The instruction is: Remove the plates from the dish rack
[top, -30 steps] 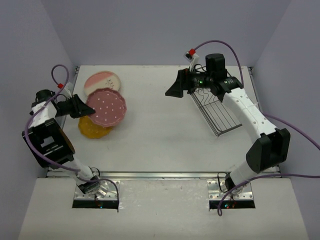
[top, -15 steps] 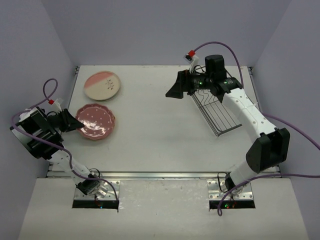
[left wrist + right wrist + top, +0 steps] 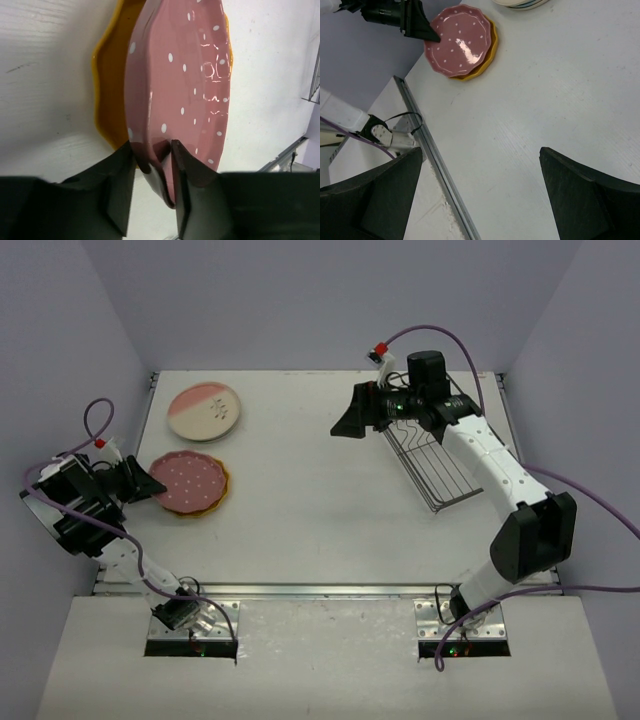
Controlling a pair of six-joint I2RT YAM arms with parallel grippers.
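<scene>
Far left, left end effector (image 3: 152, 165) releases dotted plate (image 3: 185, 85), yellow plate (image 3: 107, 75) mostly hidden beneath; right end effector (image 3: 480, 160) wide.

The top external camera sits above and behind the arm bases and looks down on the whole table (image 3: 320, 500). The left wrist camera looks along the left pincer (image 3: 151, 150), at very close range, onto the pink dotted plate (image 3: 190, 85). The right wrist camera looks down from high above the table. All three views share that plate.
</scene>
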